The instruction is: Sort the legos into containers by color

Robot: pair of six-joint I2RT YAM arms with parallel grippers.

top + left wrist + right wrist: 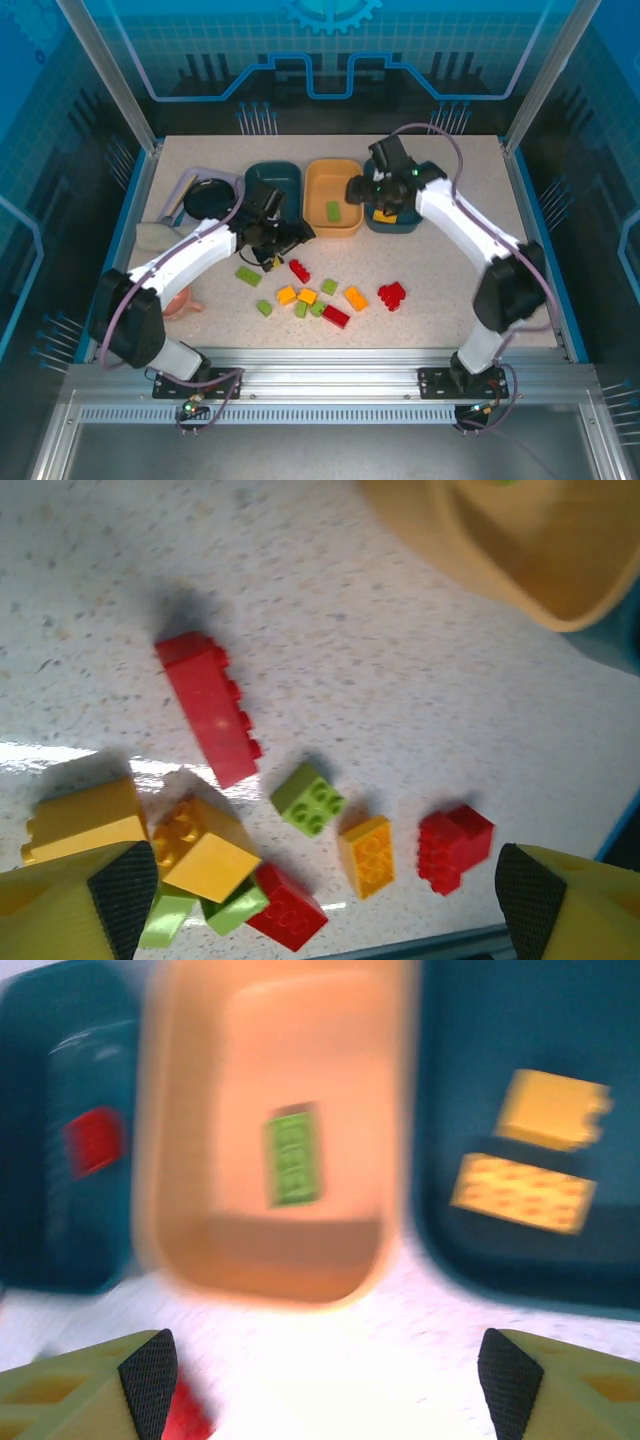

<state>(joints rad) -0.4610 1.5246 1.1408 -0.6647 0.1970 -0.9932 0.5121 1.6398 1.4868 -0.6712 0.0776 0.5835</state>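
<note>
Left tool (322,905) is wide open and empty, over the loose legos (318,297) mid-table, toward the near edge. Looks like the next pick.

Best candidate, I'd say, is the long red brick (210,720). It lies flat, apart from the others, ahead of the jaws and not between them. Advice: advance over it, rotate so the pads (122,892) close across its short width, then descend straight. The small green brick (308,798) also stands free and sits nearer the jaw centre. Skip the mixed clump (215,875) by one pad: those bricks touch, so a grab would likely drag neighbours.

Colour map, from the blurred right wrist view. Trays run along the far edge:
- teal tray nearer the left edge (60,1210): a red piece (95,1140)
- orange tray (200,1250): a green piece (293,1157)
- teal tray nearer the right edge (470,1260): two yellow pieces (555,1110)

So red should go into the left-edge teal tray.

Right tool (330,1380) is also wide open, holding nothing, up by the tray row.
</note>
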